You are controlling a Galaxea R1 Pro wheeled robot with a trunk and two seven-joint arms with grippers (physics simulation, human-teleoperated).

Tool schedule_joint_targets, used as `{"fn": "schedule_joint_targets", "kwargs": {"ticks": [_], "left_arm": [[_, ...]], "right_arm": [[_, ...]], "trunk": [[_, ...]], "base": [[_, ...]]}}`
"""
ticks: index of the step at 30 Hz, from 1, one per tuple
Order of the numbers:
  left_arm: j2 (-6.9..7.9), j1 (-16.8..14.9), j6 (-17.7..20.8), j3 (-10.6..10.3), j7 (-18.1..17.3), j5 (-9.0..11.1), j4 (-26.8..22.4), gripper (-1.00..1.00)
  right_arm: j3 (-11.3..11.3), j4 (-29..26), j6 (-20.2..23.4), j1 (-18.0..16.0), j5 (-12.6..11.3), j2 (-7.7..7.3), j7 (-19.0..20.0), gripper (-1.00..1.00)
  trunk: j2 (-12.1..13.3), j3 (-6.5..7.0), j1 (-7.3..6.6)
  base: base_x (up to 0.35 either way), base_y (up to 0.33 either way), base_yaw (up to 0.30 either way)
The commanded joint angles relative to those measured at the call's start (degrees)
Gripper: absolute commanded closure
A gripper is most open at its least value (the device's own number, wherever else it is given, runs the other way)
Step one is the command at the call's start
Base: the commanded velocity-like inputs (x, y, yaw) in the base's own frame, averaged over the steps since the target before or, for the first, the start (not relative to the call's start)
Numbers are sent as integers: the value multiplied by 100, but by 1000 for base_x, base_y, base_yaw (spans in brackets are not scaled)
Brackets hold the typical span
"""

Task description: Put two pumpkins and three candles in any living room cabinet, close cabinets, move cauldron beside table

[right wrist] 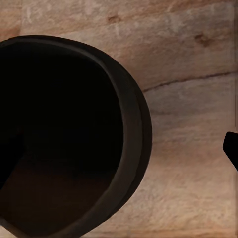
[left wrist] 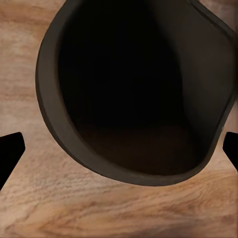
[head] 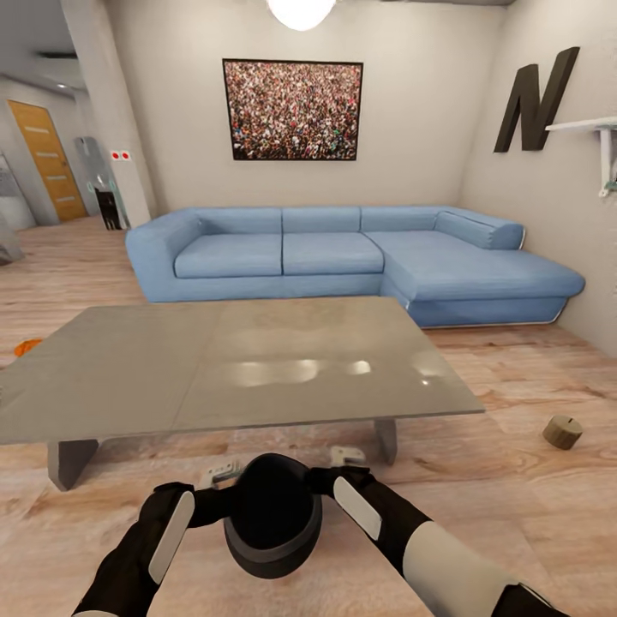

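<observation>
One squat, round matte black cauldron (head: 272,514) sits between the two arms, just in front of the large low coffee table with the grey-green flat top (head: 231,364), over the pale wood-plank floor (head: 514,377). The left gripper (head: 221,471) and the right gripper (head: 347,457) flank its rim on either side. Whether it is lifted or resting I cannot tell. In both wrist views the dark fingertips stand wide apart with the pot's wide mouth between them, so the fingers look spread rather than clamped.

By my reading, the cauldron step is nearly done: the pot already lies next to the table.

Counted otherwise: one short stout beige candle (head: 562,432) lies on the floor to the right, well apart from the table, and one bit of bright orange (head: 26,346), probably a pumpkin, peeks out at the table's far left edge. Both seem yet to be stowed. One blue corner sofa (head: 343,257) stands behind.
</observation>
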Motion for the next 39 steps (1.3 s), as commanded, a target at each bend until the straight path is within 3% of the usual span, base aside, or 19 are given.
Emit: {"fn": "schedule_joint_targets", "kwargs": {"ticks": [1, 10, 19, 39], "left_arm": [[-1, 0, 7, 2, -1, 1, -3, -100], [-7, 0, 32, -1, 2, -1, -19, -100], [-14, 0, 39, 7, 4, 5, -32, -100], [-16, 0, 42, 5, 4, 2, -32, -100]], "right_arm": [[0, 1, 0, 3, -1, -3, -1, -100], [2, 5, 1, 24, -4, -13, 0, -100], [3, 5, -1, 24, -4, -13, 5, -100], [3, 5, 1, 24, -4, -13, 6, -100]], "trunk": [[2, 23, -2], [19, 222, -28], [380, 371, -226], [1182, 546, -665]], "base": [[0, 0, 0], [0, 0, 0], [-57, 0, 0], [-65, 0, 0]]}}
